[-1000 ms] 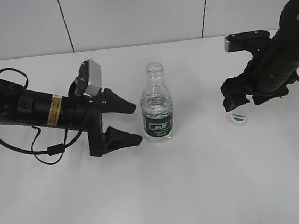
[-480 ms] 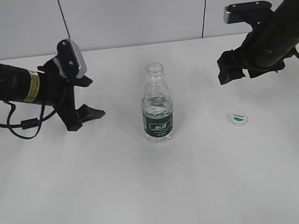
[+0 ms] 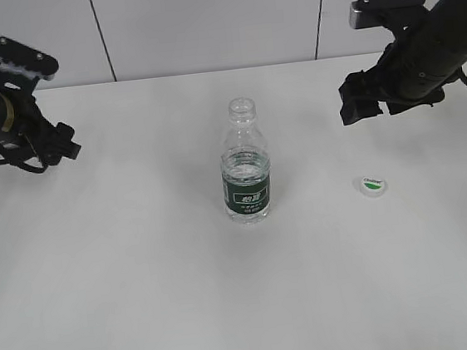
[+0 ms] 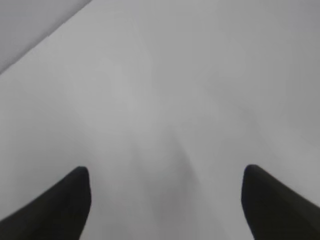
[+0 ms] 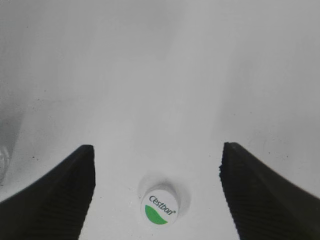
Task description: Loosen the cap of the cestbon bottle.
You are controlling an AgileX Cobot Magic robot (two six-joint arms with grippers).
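The cestbon bottle (image 3: 245, 164) stands upright in the middle of the table with its neck open and no cap on it. The white cap (image 3: 372, 185) with a green leaf mark lies flat on the table to the bottle's right; it also shows in the right wrist view (image 5: 160, 208). My right gripper (image 3: 358, 106) is open and empty, raised above and behind the cap; in its wrist view (image 5: 157, 160) the cap lies between the jaws, below them. My left gripper (image 3: 61, 143) is open and empty at the far left; its wrist view (image 4: 166, 185) shows only bare table.
The white table (image 3: 146, 301) runs back to a grey panelled wall (image 3: 200, 20). Black cables hang by the left arm at the left edge.
My left arm has drawn back from beside the bottle to the far left edge. My right arm rose off the cap one second ago and has since held nearly still. Bottle and cap have not moved.
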